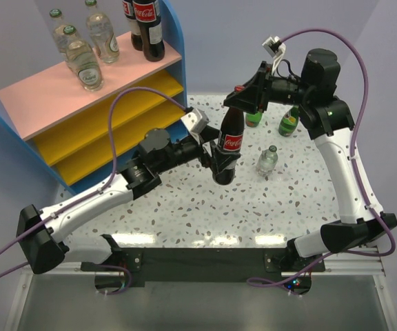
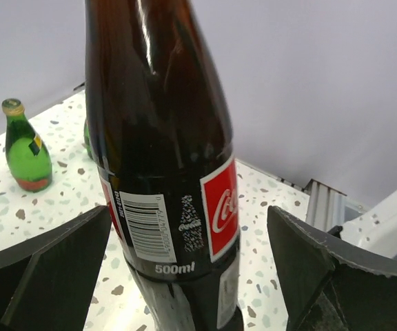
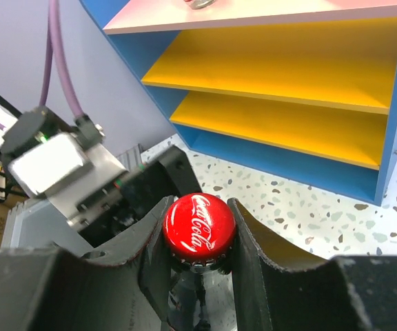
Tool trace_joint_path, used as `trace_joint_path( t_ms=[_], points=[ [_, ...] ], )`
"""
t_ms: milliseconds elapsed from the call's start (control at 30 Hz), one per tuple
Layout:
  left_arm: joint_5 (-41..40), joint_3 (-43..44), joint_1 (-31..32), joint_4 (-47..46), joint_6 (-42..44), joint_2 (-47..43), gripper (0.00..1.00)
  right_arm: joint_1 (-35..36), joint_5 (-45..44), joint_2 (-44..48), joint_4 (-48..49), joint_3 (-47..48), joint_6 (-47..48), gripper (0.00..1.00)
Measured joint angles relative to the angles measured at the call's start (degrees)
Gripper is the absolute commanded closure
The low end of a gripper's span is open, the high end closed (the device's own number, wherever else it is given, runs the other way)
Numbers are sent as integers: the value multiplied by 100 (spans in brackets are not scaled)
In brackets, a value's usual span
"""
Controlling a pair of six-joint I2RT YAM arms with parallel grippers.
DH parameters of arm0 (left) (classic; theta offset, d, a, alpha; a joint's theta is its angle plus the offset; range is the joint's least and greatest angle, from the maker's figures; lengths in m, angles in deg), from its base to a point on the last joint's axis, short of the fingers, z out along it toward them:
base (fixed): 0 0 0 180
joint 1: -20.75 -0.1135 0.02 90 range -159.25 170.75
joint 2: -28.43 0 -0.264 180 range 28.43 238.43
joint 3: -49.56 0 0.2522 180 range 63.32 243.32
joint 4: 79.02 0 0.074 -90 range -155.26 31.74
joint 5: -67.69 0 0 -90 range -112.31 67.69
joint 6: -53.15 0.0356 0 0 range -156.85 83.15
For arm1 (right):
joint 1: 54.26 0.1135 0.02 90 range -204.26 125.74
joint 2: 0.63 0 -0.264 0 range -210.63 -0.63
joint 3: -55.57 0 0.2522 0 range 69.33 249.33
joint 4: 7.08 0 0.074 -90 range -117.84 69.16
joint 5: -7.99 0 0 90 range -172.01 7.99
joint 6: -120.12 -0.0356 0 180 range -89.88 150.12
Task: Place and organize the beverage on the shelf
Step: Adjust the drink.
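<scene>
A dark cola bottle (image 1: 230,138) with a red cap (image 3: 199,227) stands upright over the middle of the table. My right gripper (image 1: 243,103) is shut on its cap from the right side, one finger on each side. My left gripper (image 1: 222,165) is open around the bottle's lower body (image 2: 164,158), with a gap at each finger (image 2: 60,262). The bottle's base is in view. The shelf (image 1: 81,89) stands at the back left with blue sides, a pink top and yellow boards (image 3: 288,62). On its top stand three clear bottles (image 1: 81,58) and two cola bottles (image 1: 149,24).
Two green glass bottles (image 1: 253,118) (image 1: 289,123) stand on the speckled table behind the held bottle, one of them the green bottle (image 2: 26,148) in the left wrist view. A clear bottle (image 1: 267,160) with a green cap stands just right of it. Both yellow boards are bare.
</scene>
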Motion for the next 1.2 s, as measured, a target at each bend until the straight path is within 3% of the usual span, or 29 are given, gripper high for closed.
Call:
trace_joint_path(
  t_ms=[233, 367, 533, 567, 633, 733, 767, 833, 867, 900, 1033, 1200],
  points=[
    [-879, 98, 304, 136, 328, 444, 3, -35, 2, 0, 35, 0, -72, 100],
    [-1062, 162, 358, 136, 409, 538, 16, -72, -4, 0, 44, 0, -79, 100],
    [-1152, 267, 413, 131, 411, 629, 51, -111, -81, 0, 79, 0, -68, 100],
    [-1128, 280, 411, 122, 411, 640, 74, -118, -101, 0, 96, 0, -66, 100],
    [-1139, 289, 411, 131, 407, 649, 97, -118, -98, 0, 96, 0, -66, 100],
    [-1156, 291, 411, 129, 407, 649, 100, -120, -98, 0, 101, 0, -63, 99],
    [-1172, 291, 411, 129, 411, 647, 100, -120, -98, 0, 98, -2, -52, 83],
    [-1217, 275, 413, 131, 415, 623, 100, -120, -96, 2, 107, -17, -50, 67],
    [-1231, 243, 417, 127, 424, 592, 100, -118, -92, 11, 122, -35, -52, 52],
    [-1231, 214, 417, 127, 439, 557, 100, -111, -74, 20, 120, -55, -81, 47],
    [-1329, -15, 422, 551, 647, 385, 100, -125, -63, 170, 299, -90, -201, 28],
    [-1449, -219, 422, 990, 758, 376, 100, -140, 57, 417, 522, -105, -247, 22]
  ],
)
